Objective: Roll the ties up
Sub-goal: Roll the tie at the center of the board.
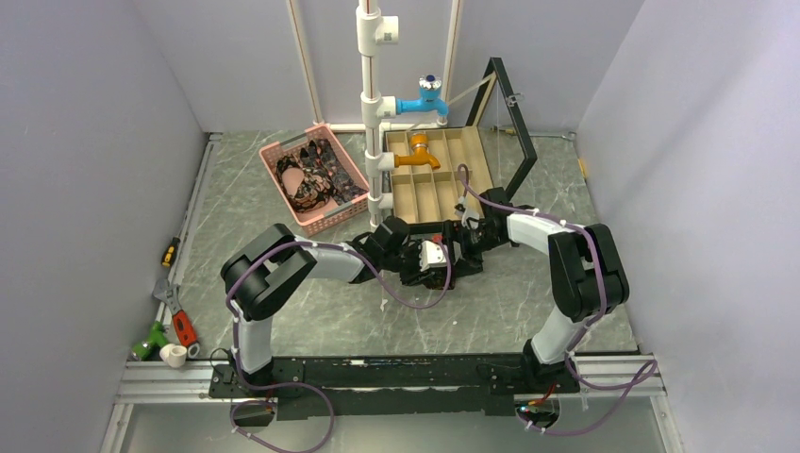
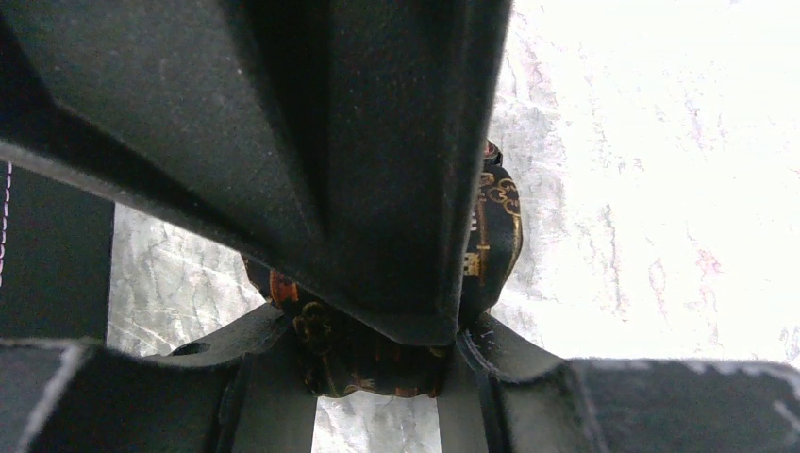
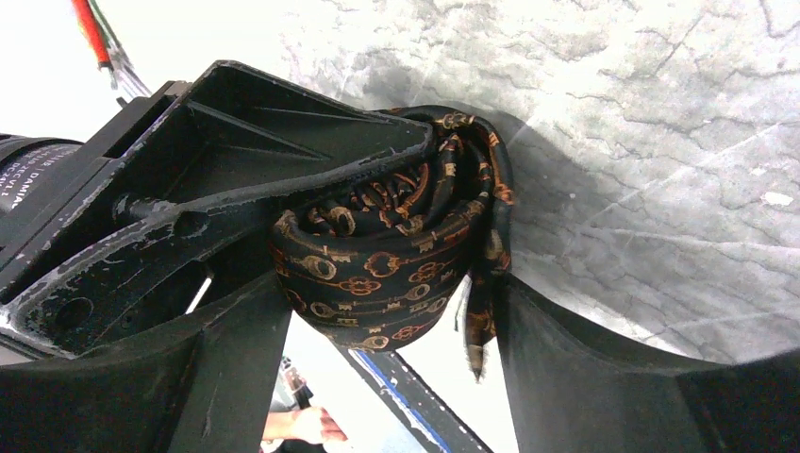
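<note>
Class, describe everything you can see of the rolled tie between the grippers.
The tie is dark, smooth-looking fabric printed with orange and gold ornamental motifs. It is wound into a tight coil, its layers showing at the open end, with a short loose tail hanging beside it. Only the left gripper clamps it, over the grey marbled table.

- Only readable thing was white lettering "DAMIA…" on the black motor housing (image 3: 26, 177), right wrist view, cut off at the edge.
- The line under it was too blurry to read.
</note>
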{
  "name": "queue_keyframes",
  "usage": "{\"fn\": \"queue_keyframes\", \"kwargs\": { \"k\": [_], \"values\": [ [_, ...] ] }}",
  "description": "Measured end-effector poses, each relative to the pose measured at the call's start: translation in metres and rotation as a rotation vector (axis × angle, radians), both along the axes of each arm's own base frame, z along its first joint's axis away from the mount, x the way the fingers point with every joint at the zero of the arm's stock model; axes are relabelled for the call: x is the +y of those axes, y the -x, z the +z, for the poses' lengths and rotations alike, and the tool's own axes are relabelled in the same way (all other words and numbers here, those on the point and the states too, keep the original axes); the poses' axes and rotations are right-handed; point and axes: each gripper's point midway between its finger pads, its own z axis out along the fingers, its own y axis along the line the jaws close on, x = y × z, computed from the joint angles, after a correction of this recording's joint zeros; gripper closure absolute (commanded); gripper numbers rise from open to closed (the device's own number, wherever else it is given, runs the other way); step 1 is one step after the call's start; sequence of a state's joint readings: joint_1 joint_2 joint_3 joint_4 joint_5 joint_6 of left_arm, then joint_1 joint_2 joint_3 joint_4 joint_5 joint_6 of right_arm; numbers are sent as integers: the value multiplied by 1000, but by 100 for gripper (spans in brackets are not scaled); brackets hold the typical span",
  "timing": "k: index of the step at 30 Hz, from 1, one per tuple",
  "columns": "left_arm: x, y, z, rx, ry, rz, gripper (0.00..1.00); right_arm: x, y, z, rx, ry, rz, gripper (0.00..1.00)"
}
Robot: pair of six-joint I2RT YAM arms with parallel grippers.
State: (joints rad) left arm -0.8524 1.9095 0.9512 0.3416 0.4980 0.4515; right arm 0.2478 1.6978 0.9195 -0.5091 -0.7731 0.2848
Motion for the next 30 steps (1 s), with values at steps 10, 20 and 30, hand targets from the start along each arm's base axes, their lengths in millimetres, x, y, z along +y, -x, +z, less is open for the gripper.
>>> {"fn": "queue_keyframes", "kwargs": {
  "k": [10, 20, 30],
  "values": [
    [0, 0, 0, -1, 0, 1, 68, 1, -2, 4, 36, -8, -10, 64],
    [0, 0, 0, -3, 3, -1, 66, -4, -3, 8, 52, 25, -20, 44],
    [0, 0, 0, -10, 3, -6, 57, -4, -3, 12, 79, 3, -30, 100]
  ]
}}
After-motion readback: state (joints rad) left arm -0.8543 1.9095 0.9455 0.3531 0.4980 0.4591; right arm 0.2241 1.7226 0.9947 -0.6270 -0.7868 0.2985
